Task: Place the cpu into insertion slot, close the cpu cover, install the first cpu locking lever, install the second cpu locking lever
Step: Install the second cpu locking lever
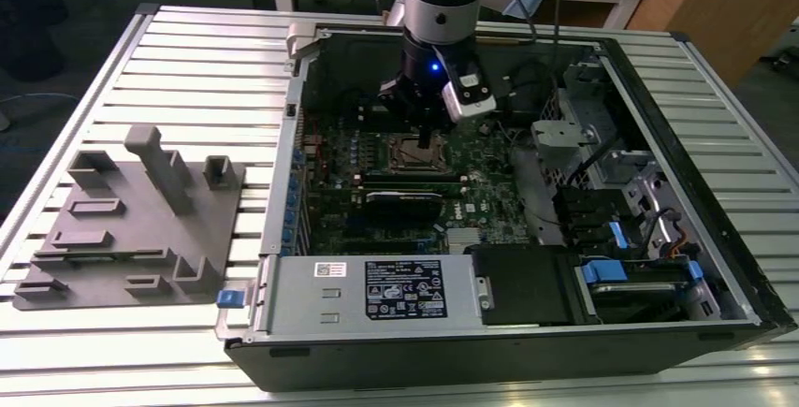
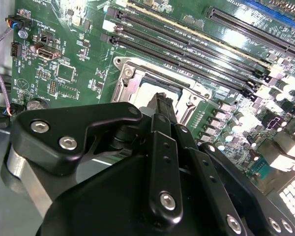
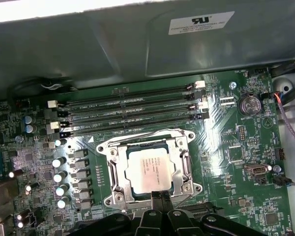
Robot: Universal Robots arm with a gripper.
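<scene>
Silvery cpu lies seated in the insertion slot, cpu cover down around it; the gripper, fingers pinched together empty, hovers at the socket's edge.

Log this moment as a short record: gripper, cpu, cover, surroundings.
gripper: fingers together, tips at the socket's edge, holding nothing
cpu: seated flat in the insertion slot
cpu cover: down, framing the chip
memory slots: long, black, beside the socket
case: open, lying on a slatted table
</scene>
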